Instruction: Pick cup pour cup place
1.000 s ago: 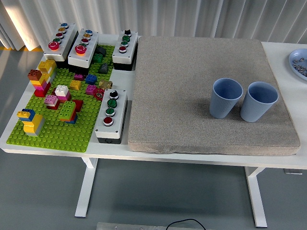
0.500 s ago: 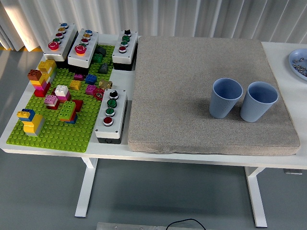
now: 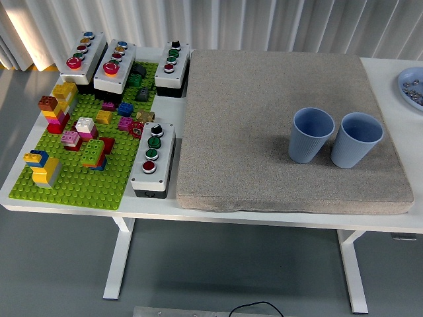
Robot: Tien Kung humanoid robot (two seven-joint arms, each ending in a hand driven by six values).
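On the right half of the grey mat (image 3: 264,132), we are seeing two blue ribbed cups standing upright and open-mouthed, side by side. The left cup (image 3: 310,135) and the right cup (image 3: 356,140) are sitting just beside each other, rims nearly touching, both closer to the mat's near edge than to its far one. We cannot tell from this height whether either is holding anything.

The mat is covering most of the white counter (image 3: 396,79). To its left, a green building-block baseplate (image 3: 79,178) is lying flat, with small stacks of coloured bricks (image 3: 59,109) scattered over it. Three grey button boxes (image 3: 115,65) are lining the far edge of the baseplate, and a fourth button box (image 3: 153,160) is sitting between the baseplate and the mat, near the counter's front edge. At the far right, a blue plate (image 3: 408,82) with small dark pieces on it is being cut off by the picture's edge.

We are seeing neither hand in this view, so we cannot say whether their fingers are spread, curled or holding anything.
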